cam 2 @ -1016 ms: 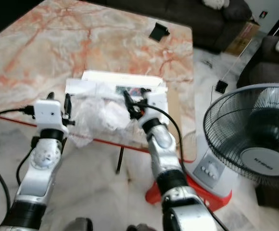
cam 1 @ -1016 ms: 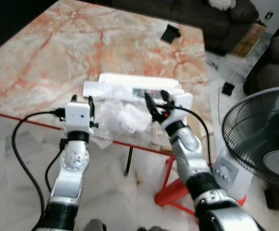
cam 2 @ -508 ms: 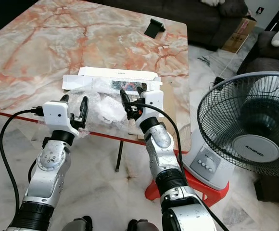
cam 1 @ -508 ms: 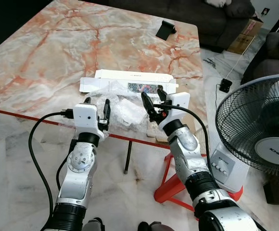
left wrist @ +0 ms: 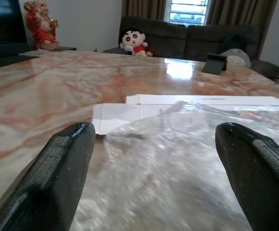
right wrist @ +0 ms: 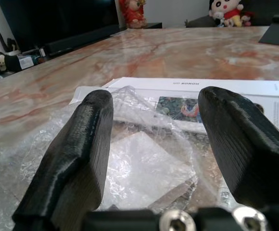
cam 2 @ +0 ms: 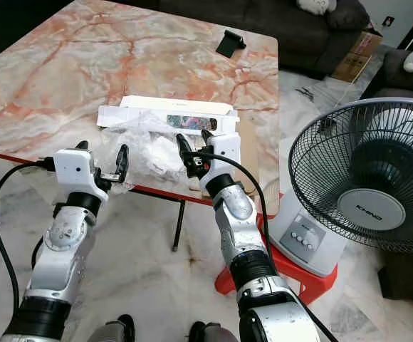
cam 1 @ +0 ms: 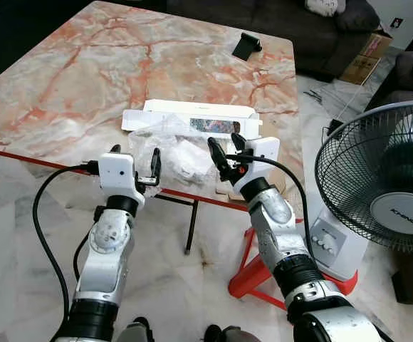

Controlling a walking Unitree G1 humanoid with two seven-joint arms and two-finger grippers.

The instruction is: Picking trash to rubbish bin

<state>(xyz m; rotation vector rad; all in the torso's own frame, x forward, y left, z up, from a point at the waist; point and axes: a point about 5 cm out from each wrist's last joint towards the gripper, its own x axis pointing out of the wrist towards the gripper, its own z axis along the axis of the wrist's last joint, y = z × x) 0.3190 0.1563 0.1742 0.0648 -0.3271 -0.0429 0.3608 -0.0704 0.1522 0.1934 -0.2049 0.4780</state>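
Both pincers are hovering spread wide and gripping nothing, the left pincer [cam 1: 134,158] and right pincer [cam 1: 221,152] flanking a crumpled clear bubble wrap [cam 1: 172,156]. It is lying at the near edge of the marble surface [cam 1: 85,64], overlapping a flattened white carton [cam 1: 192,114].

Marble table [cam 1: 71,78] with a black stand [cam 1: 246,46]; beside it, a standing fan [cam 1: 381,196] and dark sofa [cam 1: 313,32].

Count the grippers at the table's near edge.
2. The left gripper is open at the bubble wrap's left side; the right gripper is open at its right side.
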